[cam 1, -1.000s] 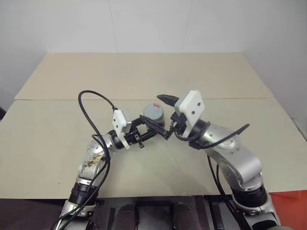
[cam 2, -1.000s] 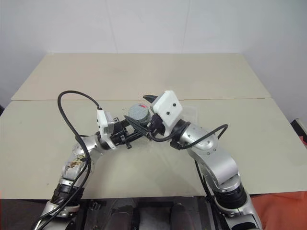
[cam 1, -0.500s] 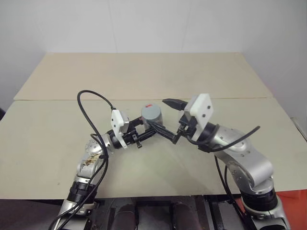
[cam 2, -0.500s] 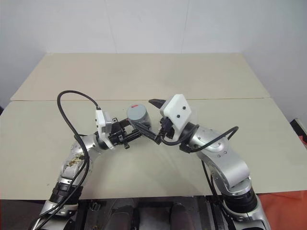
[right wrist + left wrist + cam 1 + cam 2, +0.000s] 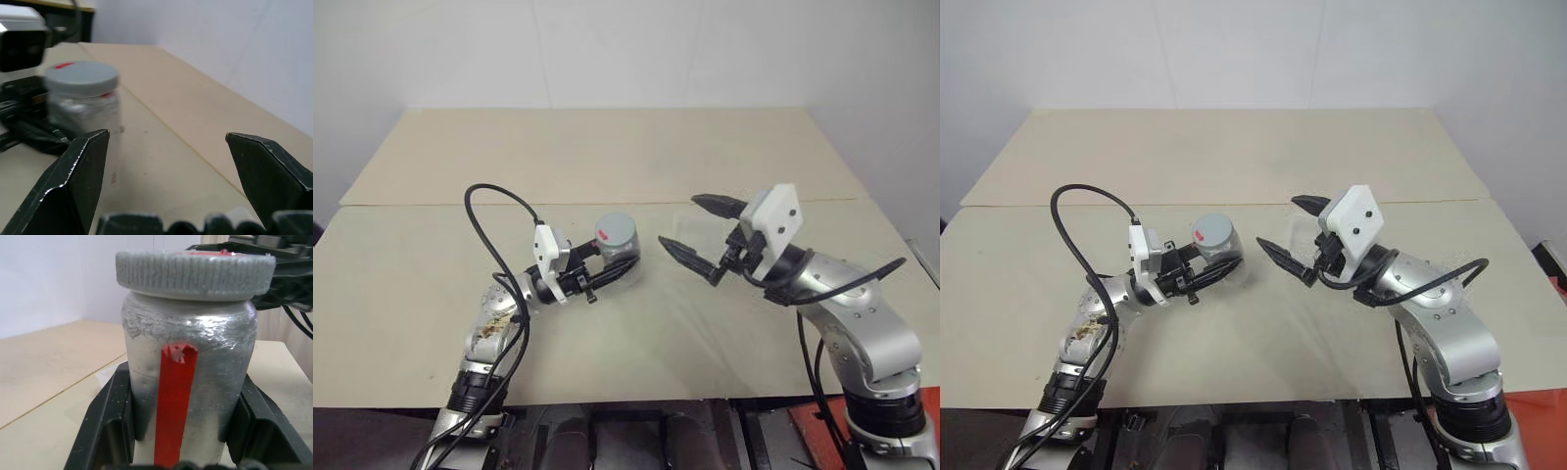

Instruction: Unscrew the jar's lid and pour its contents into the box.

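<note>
Left gripper (image 5: 607, 274) clamps the jar (image 5: 618, 245) above the table (image 5: 607, 157); right gripper (image 5: 698, 233) hangs empty beside it.

The silvery jar, a red stripe down its side, stands upright between the left gripper's two black fingers (image 5: 110, 418), which press its lower body from either side; its grey ribbed lid (image 5: 194, 269) is on, a small red mark on top. The left arm reaches forward with its wrist angled inward toward the centre. To the jar's right and apart from it, the right gripper points back toward the jar, roughly level, its fingers (image 5: 73, 181) spread wide with nothing between them. The right forearm crosses inward from a bent elbow. A clear plastic box (image 5: 705, 223) lies on the table under the right gripper, faint and hard to outline.
</note>
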